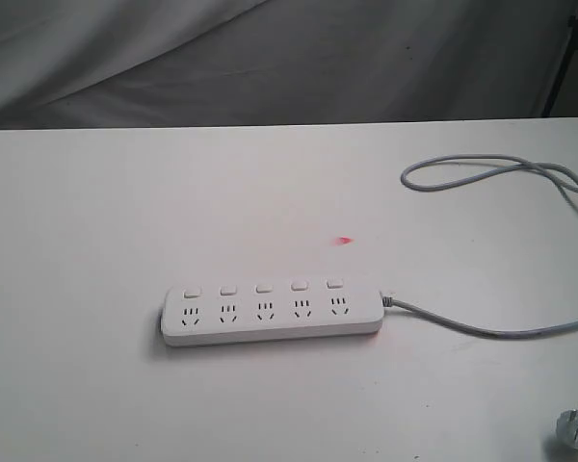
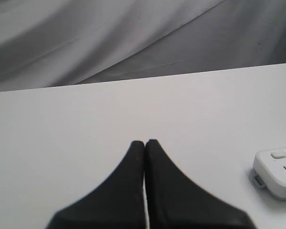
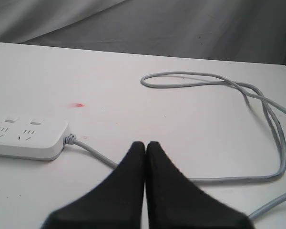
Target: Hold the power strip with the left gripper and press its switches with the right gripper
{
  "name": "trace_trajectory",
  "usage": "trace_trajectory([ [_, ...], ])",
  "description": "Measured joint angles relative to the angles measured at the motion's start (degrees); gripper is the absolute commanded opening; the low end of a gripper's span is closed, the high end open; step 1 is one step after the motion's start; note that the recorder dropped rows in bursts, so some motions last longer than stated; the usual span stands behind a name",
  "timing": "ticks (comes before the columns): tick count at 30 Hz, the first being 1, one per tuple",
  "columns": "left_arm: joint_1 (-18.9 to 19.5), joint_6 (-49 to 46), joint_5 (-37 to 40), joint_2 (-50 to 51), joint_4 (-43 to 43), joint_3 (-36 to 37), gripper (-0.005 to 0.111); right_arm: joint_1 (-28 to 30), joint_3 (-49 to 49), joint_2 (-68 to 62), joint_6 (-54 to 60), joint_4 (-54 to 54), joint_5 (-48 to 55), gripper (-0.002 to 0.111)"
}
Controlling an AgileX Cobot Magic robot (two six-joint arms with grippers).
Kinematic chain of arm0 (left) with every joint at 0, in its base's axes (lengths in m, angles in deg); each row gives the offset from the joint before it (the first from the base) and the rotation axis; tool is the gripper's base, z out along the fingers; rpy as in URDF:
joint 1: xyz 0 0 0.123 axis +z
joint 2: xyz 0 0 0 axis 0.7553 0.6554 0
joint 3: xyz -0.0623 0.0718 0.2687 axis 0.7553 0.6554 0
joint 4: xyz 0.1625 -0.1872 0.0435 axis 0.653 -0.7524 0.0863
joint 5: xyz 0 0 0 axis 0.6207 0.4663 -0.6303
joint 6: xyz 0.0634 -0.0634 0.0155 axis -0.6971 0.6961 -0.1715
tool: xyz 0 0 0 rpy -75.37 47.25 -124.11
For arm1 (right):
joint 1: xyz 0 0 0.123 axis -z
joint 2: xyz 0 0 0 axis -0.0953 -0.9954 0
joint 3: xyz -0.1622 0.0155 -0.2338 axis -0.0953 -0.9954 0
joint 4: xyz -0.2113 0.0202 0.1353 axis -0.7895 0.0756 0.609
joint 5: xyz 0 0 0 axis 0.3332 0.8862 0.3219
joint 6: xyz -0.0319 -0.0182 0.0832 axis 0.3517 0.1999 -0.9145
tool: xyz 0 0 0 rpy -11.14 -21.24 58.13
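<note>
The white power strip (image 1: 272,313) lies flat near the table's front, its row of switches (image 1: 262,288) along the far side above the sockets. Its grey cord (image 1: 482,327) leaves the right end and loops toward the back right. Neither arm shows in the exterior view. In the left wrist view my left gripper (image 2: 145,142) is shut with nothing in it, and one end of the power strip (image 2: 276,171) lies off to the side, apart from it. My right gripper (image 3: 145,144) is also shut and empty, above the cord (image 3: 93,151), with the strip's cord end (image 3: 31,140) beside it.
A loose grey plug (image 1: 576,426) lies at the front right corner of the white table (image 1: 96,221). The cord's loop (image 1: 482,171) rests at the back right. A small red mark (image 1: 344,240) sits behind the strip. Grey cloth (image 1: 270,58) hangs behind the table.
</note>
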Motion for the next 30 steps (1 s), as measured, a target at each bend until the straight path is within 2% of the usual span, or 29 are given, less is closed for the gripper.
trace_trajectory([
  [15,0.0,0.0,-0.9,0.1,0.0,0.0,0.000,0.0,0.0,0.0,0.0,0.0,0.0,0.000],
  [19,0.0,0.0,-2.6,4.2,0.0,-1.4,0.000,0.0,0.0,0.0,0.0,0.0,0.0,0.000],
  [30,0.0,0.0,-3.9,28.6,0.0,-23.7,0.000,0.0,0.0,0.0,0.0,0.0,0.0,0.000],
])
